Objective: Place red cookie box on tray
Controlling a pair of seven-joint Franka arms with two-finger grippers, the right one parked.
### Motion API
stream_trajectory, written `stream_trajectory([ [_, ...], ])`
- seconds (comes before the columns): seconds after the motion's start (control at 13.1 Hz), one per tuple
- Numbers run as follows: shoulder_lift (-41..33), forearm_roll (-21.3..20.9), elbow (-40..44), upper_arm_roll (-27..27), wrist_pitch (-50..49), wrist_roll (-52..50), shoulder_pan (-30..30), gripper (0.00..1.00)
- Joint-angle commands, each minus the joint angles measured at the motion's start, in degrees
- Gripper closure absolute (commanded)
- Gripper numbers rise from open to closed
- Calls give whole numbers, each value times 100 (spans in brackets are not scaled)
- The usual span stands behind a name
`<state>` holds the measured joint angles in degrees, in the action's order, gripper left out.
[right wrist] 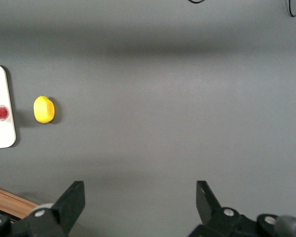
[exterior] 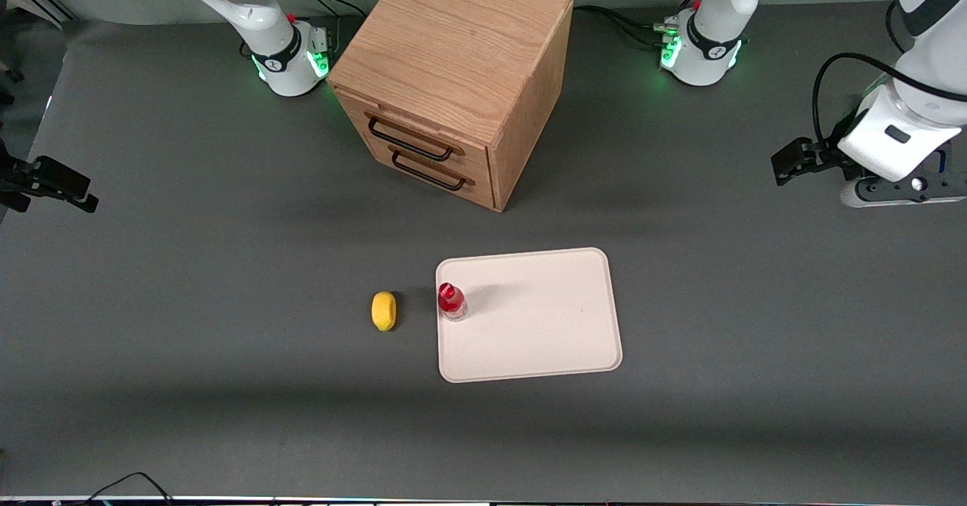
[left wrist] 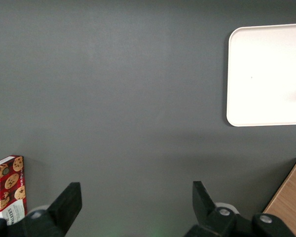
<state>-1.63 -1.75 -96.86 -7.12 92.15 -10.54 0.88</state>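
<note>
Approach was the step in hand: the gripper (left wrist: 133, 210) hung over bare mat at the working arm's end of the table, jaws spread wide and holding nothing. The box (left wrist: 8, 185) lay flat on the mat just beside one finger (left wrist: 65, 205), well apart from the tray (left wrist: 266, 74); it did not show in the front view. A sound grasp would likely call for centring the jaws over the box, closing across its narrow width near mid-length, and lifting level.

Box was a printed cardboard carton, dark red with cookie images and a white label end; thin walls could crush under hard closure. Tray was smooth, matte cream, round-cornered, with a low rim. A bottle (exterior: 452, 300) stood on its edge, beside a lemon (exterior: 384, 310).
</note>
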Motion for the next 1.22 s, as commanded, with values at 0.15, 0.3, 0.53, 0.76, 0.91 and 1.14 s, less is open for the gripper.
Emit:
stream_trajectory([
  [0.15,58,-80,167,-9,-128,69,26,0],
  [0.3,84,-80,167,-9,-128,61,9,0],
  [0.53,93,-80,167,-26,-92,43,61,0],
  [0.76,93,-80,167,-26,-92,52,79,0],
  [0.91,93,-80,167,-26,-101,61,79,0],
  [1.14,93,-80,167,-26,-119,61,70,0],
])
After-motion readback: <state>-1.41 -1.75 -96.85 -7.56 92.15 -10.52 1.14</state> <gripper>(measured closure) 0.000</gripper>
